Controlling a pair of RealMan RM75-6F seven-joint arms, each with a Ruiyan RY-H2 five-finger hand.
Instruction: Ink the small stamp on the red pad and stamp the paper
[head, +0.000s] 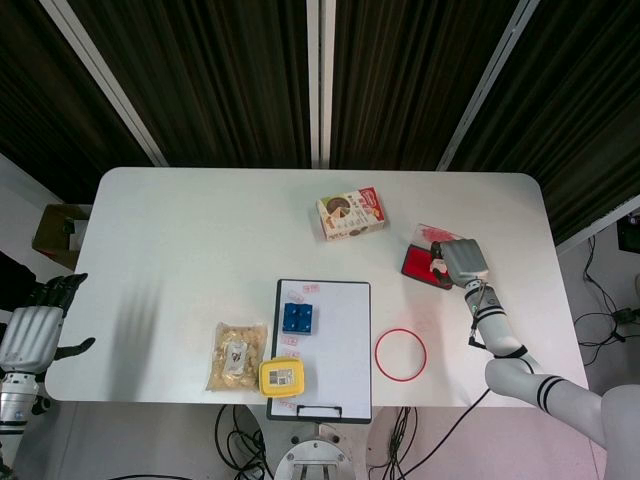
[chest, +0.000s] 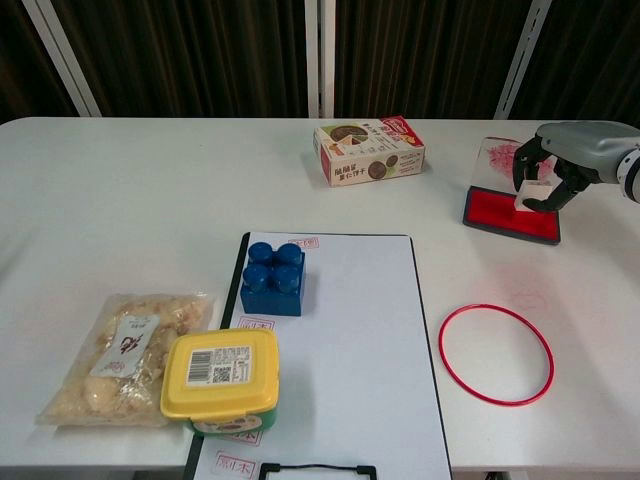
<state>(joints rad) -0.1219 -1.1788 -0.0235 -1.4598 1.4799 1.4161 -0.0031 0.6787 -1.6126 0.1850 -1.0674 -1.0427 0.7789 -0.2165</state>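
On the white table (chest: 120, 190) there is one of each thing: one red ink pad (chest: 510, 213) with its clear lid (chest: 497, 158) standing open behind it, one small stamp (chest: 531, 193), one sheet of paper (chest: 350, 350) on a clipboard (head: 322, 349), one blue building block (chest: 272, 278), one yellow-lidded tub (chest: 221, 377), one clear bag of snacks (chest: 120, 357), one printed carton (chest: 368, 149) and one red ring (chest: 496, 353). The right hand (chest: 560, 160) holds the small white stamp between its curled fingers (chest: 524, 162), just above the right part of the red pad; I cannot tell if the stamp's face touches the ink. The left hand (head: 38, 322) hangs beside the left edge of the table, well apart from all things, with the fingers spread and nothing in it. The paper carries several small red stamp marks along its left side. The blue block stands on the upper left corner of the paper, and the yellow tub sits over the lower left edge of the clipboard. The tub is closed, so its content is hidden. The bag, lying just beside the tub, holds pale pieces and a label. The ring lies flat between the clipboard and the right arm, with only bare table inside it.
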